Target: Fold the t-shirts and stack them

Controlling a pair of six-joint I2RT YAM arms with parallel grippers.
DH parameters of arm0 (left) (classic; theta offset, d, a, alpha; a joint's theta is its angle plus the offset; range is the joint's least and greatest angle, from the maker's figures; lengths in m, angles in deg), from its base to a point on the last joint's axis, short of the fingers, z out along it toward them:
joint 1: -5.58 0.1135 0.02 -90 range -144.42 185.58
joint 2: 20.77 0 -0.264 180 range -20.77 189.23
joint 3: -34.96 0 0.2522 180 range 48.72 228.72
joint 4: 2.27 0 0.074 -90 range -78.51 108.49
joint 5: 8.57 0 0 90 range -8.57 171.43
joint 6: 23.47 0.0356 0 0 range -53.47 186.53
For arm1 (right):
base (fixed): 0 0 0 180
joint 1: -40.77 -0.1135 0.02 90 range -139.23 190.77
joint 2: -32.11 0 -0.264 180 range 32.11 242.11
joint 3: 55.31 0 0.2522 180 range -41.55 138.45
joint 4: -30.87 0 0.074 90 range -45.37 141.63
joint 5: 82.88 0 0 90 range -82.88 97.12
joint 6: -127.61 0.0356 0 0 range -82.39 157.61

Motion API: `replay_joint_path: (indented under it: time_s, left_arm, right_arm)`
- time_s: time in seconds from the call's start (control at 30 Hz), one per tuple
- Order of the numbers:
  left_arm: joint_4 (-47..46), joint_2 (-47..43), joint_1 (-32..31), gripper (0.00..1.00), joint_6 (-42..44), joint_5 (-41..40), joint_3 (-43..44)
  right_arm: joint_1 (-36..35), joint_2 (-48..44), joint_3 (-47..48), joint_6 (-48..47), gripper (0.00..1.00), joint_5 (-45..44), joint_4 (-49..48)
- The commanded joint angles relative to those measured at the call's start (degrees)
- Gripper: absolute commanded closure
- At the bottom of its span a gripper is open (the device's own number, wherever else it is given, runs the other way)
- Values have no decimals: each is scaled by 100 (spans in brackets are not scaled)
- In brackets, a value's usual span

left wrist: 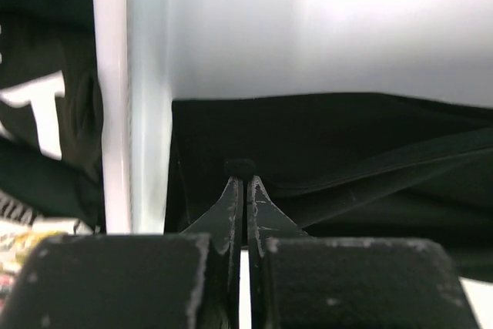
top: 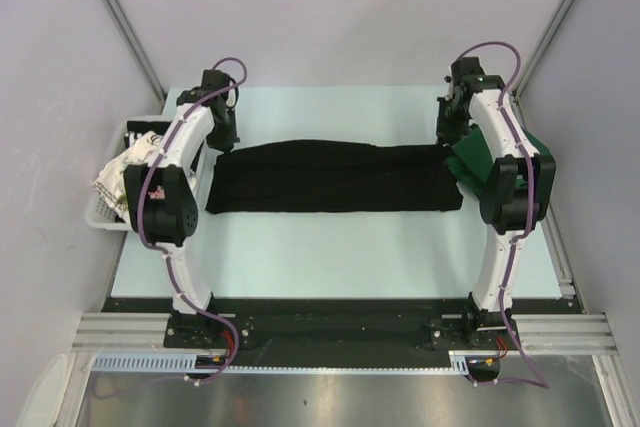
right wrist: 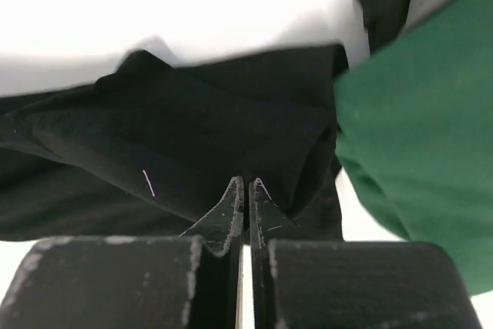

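Observation:
A large plain black t-shirt lies as a long folded strip across the middle of the table. My left gripper is at its far left corner, shut with a small nub of black cloth pinched at its tips. My right gripper is at the far right corner, shut on the black cloth, which rises toward its tips. A dark green t-shirt lies bunched at the right, beside the black one and partly under the right arm.
A white slatted basket stands on the table's left edge. It holds a white floral-print shirt and a black shirt with white lettering behind the basket's wall. Grey walls close in the back and both sides.

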Motion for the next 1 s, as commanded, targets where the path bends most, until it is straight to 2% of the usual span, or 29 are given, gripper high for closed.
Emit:
replay_joint_path:
  time_s: [0.0, 0.5, 0.97]
  left_arm:
    - [103, -583, -85, 100, -13, 69, -327]
    - [569, -890, -155, 100, -145, -195, -872]
    - [578, -1242, -155, 100, -197, -546, -1663]
  right_arm:
    - [0, -395, -97, 167, 100, -232, 530]
    - [122, -1159, -1529, 361, 100, -144, 847]
    - [131, -1265, -2320, 379, 100, -118, 953]
